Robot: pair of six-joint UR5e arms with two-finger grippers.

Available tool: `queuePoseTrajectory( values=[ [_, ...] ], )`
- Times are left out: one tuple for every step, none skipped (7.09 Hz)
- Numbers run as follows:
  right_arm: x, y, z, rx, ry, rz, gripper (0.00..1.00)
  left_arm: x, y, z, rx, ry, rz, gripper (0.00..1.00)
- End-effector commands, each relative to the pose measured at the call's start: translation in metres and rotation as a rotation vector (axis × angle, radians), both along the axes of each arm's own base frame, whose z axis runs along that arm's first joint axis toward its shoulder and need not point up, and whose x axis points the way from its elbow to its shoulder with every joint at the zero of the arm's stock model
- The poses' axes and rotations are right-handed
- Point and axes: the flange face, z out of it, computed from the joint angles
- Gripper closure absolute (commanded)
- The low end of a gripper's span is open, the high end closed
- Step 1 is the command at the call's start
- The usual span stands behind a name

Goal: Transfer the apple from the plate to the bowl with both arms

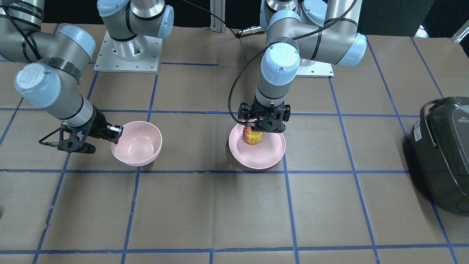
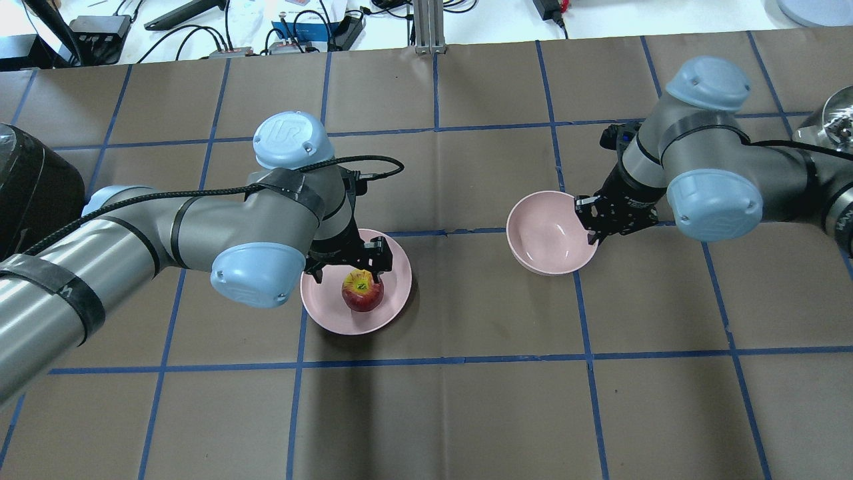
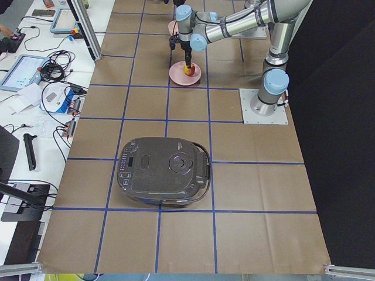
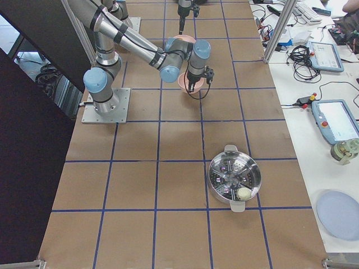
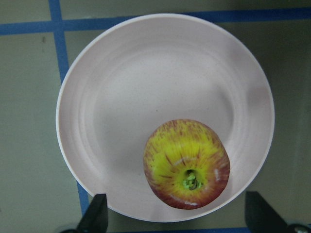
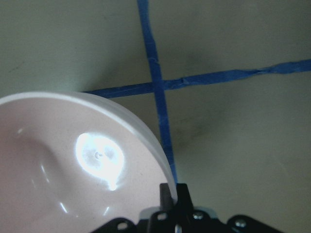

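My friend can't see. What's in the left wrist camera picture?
A red-and-yellow apple sits on a pale pink plate, seen from above, near the lower right rim. Black fingertips of the left gripper show at the bottom, wide apart, not touching the apple.

Bright, even light from above; shadows soft. Left arm (image 2: 166, 233) throws a faint dark band over the table (image 2: 466, 413) toward its robot-side edge. Hard white glare spot inside the bowl (image 6: 129, 125) in the right wrist view, which is dim, greenish and slightly soft. Apple (image 5: 187, 165) sharp in the left wrist view. Side views go black beyond the table's robot-side edge.
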Motion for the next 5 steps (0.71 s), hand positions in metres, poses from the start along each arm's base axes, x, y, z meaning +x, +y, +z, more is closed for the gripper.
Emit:
queuePoseTrajectory(
  values=[
    [0.021, -0.001, -0.020, 0.026, -0.091, -0.005, 0.95, -0.005, 0.004, -0.015, 0.017, -0.002, -0.005, 0.00],
    [0.022, -0.001, -0.021, 0.029, -0.091, -0.017, 0.16, -0.015, 0.007, -0.020, 0.015, -0.004, -0.016, 0.00],
    [0.020, -0.002, -0.019, 0.038, -0.073, -0.073, 0.00, -0.020, 0.003, -0.024, -0.008, -0.002, 0.005, 0.00],
    [0.020, -0.004, -0.017, 0.038, -0.070, -0.094, 0.00, -0.022, 0.000, -0.031, -0.014, -0.001, 0.002, 0.00],
    [0.019, -0.006, -0.007, 0.015, -0.066, -0.093, 0.00, -0.021, -0.003, -0.030, -0.030, 0.001, -0.014, 0.00]
  ],
)
